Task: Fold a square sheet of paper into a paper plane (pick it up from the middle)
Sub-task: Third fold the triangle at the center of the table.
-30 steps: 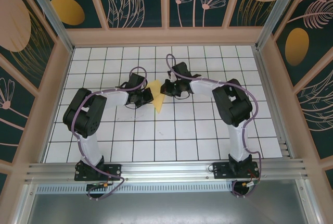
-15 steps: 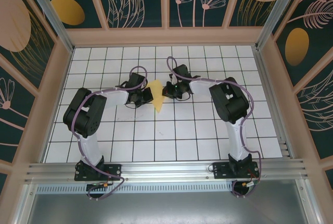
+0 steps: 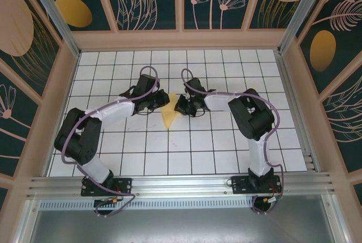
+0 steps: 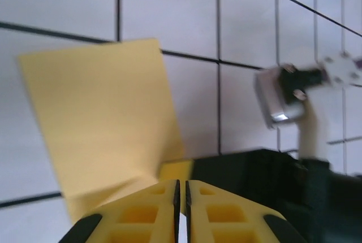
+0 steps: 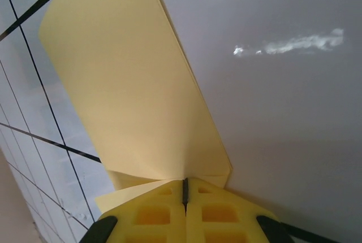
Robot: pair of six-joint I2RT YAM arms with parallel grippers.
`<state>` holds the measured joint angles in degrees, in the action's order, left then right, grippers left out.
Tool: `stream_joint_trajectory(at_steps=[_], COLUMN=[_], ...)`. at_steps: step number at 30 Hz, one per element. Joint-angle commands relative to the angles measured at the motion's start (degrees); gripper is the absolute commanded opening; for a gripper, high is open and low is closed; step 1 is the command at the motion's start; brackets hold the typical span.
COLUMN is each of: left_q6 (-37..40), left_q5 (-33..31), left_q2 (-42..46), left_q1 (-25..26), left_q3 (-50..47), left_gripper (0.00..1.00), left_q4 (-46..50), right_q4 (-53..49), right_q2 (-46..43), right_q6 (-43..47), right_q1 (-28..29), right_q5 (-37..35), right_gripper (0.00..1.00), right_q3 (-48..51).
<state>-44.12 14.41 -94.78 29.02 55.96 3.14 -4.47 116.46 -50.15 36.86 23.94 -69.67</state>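
Note:
The sheet of paper (image 3: 168, 116) is yellow and folded into a pointed shape. It lies mid-table with its tip toward the near edge. My right gripper (image 3: 181, 107) meets it from the right and is shut on its folded edge. In the right wrist view the paper (image 5: 130, 85) fans up and away from the pinched fingertips of that gripper (image 5: 184, 181). My left gripper (image 3: 160, 103) sits at the paper's far left corner. In the left wrist view its jaws (image 4: 181, 182) stand a hair apart with nothing between them, and the paper (image 4: 102, 118) lies just ahead.
White gridded table (image 3: 226, 147) with wooden walls (image 3: 181, 39) on three sides. In the left wrist view the right gripper's black body (image 4: 266, 186) sits close on the right. An aluminium rail (image 3: 181, 183) runs along the near edge by the arm bases.
The left arm has swung its elbow out to the left and its jaws have parted slightly. The right gripper and the paper have shifted a little toward the near edge.

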Motion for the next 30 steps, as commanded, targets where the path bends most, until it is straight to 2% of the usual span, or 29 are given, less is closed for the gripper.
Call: stream_joint_trajectory(at_steps=[1, 9, 14, 19, 23, 30], left_q6=[-2.8, -7.0, -6.8, -5.5, -5.4, -5.2], left_q5=[2.9, 7.1, 5.5, 0.7, -0.4, -0.7], left_q2=[1.2, -0.4, -2.3, -3.1, -4.7, -5.1], left_q1=[1.9, 3.5, 3.5, 3.5, 3.4, 3.5], left_q3=[-4.1, -11.0, -10.8, -10.0, -10.0, -9.8], left_gripper=[0.11, 0.06, 0.04, 0.01, 0.01, 0.00], left_q4=[-1.3, -7.1, -6.2, -2.4, -2.0, -1.6], right_q4=[-0.2, 2.8, 4.9, 6.9, 5.2, 3.0], right_q2=[-2.1, -2.3, -3.9, -7.2, -8.0, -6.0], right_q6=[-4.2, -4.8, -3.2, 1.9, 7.2, 10.2], right_q1=[0.0, -0.1, -0.2, -0.7, -0.8, 0.4], right_q5=[-1.4, 1.2, 2.3, 3.1, 4.2, 6.1], right_gripper=[0.00, 0.00, 0.00, 0.02, 0.02, 0.01], right_q3=[0.9, 1.7, 2.4, 4.0, 4.5, 4.1])
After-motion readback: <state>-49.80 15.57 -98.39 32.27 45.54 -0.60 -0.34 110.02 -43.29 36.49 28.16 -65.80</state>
